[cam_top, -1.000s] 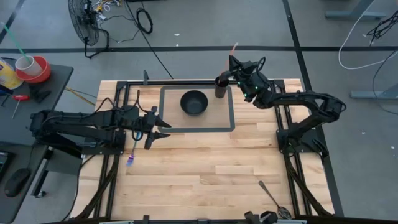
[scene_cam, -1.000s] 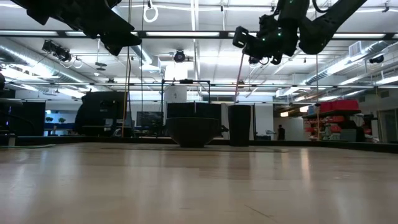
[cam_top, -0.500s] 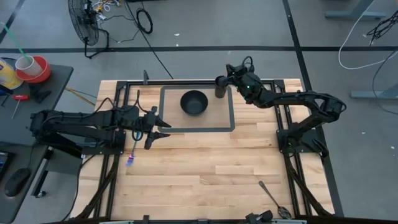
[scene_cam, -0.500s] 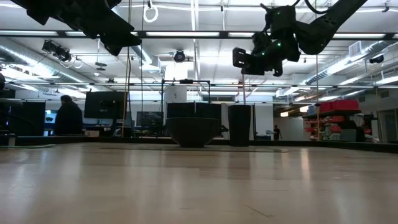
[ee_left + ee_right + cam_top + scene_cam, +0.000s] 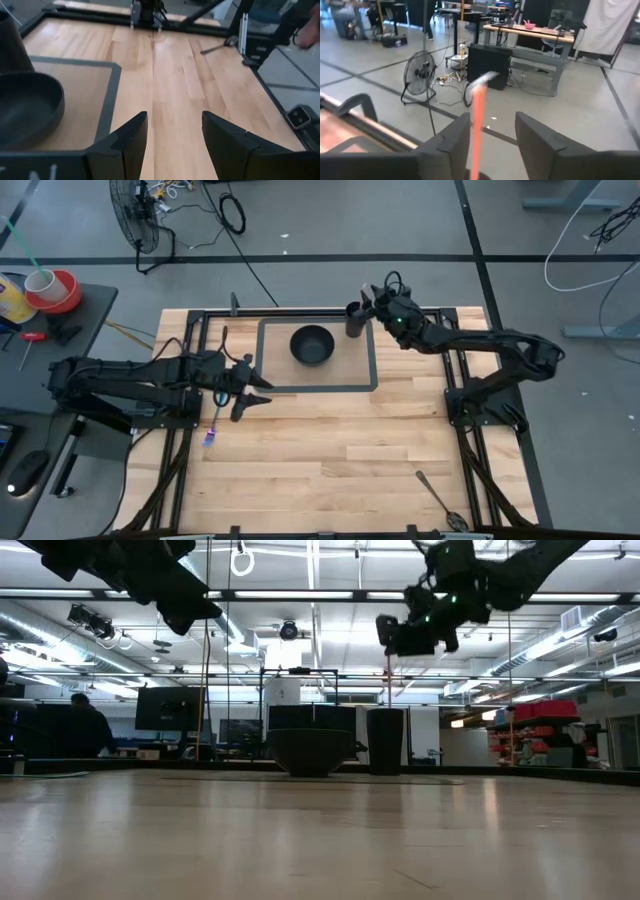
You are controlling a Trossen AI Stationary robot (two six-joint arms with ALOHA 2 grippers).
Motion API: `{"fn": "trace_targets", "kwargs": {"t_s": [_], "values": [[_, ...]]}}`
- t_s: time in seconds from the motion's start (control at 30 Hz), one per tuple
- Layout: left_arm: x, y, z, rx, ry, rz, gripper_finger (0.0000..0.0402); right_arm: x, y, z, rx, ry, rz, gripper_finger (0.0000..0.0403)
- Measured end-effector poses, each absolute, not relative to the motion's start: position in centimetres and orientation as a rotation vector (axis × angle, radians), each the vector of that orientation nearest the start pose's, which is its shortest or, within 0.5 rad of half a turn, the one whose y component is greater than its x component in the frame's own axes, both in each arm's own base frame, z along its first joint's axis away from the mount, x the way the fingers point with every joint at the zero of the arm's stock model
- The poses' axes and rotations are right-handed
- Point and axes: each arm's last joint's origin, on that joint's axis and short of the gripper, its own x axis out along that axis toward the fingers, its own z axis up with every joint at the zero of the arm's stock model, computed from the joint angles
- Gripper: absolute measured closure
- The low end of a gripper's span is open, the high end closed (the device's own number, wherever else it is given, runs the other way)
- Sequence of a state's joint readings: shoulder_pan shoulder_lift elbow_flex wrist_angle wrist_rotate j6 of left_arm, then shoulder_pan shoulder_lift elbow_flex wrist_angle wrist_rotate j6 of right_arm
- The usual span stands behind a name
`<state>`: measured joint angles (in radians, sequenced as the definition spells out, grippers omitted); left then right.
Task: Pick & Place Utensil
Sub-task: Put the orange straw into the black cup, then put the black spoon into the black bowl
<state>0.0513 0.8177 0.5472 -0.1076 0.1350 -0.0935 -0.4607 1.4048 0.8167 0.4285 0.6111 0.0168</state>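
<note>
A utensil with an orange handle (image 5: 479, 120) stands upright between the fingers of my right gripper (image 5: 492, 125), which is open. In the low view the handle (image 5: 388, 680) runs from the gripper (image 5: 400, 635) down into the tall dark cup (image 5: 385, 740). The cup (image 5: 354, 320) stands at the far right corner of the black-outlined rectangle, beside a dark bowl (image 5: 312, 345). My left gripper (image 5: 262, 390) is open and empty, above the table just left of the rectangle. My right gripper's fingers point nearly level over the cup, one on each side of the orange handle. The handle stands close to one finger (image 5: 455, 145); I cannot tell whether it touches it.
A metal spoon (image 5: 438, 495) lies near the table's near right corner. A small blue-tipped object (image 5: 210, 436) lies on the table at the left. The bowl also shows in the left wrist view (image 5: 25, 110). Bare wood lies between the rectangle and the near edge.
My right gripper has turned at the wrist above the cup and moved a little lower. The orange handle, which slanted out past the far edge, now stands upright over the cup with its lower end inside.
</note>
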Motion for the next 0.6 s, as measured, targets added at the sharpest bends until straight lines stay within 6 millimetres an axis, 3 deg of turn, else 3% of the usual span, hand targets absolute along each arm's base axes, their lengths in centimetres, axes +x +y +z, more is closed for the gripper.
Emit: {"fn": "trace_targets", "kwargs": {"t_s": [0.17,0.27,0.4,0.6], "values": [[18.0,0.5,25.0,-0.122,0.415,-0.066,0.0207,25.6,-11.6,30.1,-0.039,0.287,-1.013,0.0212],[18.0,0.5,25.0,-0.105,0.417,-0.069,0.0207,25.1,-8.7,31.2,-0.016,0.4,-0.865,0.0203],[18.0,0.5,24.9,-0.104,0.421,-0.069,0.0207,24.8,-4.2,30.0,0.083,0.573,-0.649,0.0202],[18.0,0.5,24.9,-0.104,0.42,-0.069,0.0207,24.5,2.7,26.9,0.299,0.805,-0.504,0.0204]]}}
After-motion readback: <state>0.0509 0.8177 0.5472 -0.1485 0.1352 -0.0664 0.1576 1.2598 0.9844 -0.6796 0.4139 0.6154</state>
